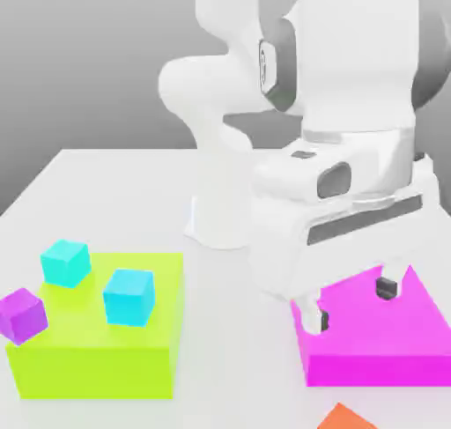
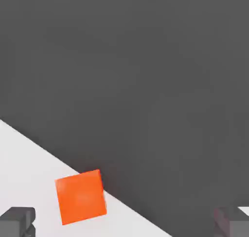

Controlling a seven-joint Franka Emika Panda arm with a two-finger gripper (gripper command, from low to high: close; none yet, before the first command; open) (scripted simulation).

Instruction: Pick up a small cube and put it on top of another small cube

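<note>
None of the stacking is done: my hand (image 1: 355, 305) is open and empty, with the orange-red cube (image 2: 81, 197) left to grip, lift and stack.

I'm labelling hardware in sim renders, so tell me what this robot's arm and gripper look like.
The arm is glossy white, with thick rounded segments and dark grey caps at a joint. The gripper has a wide white body with a long dark slot, and two short white fingers tipped with black pads.
</note>
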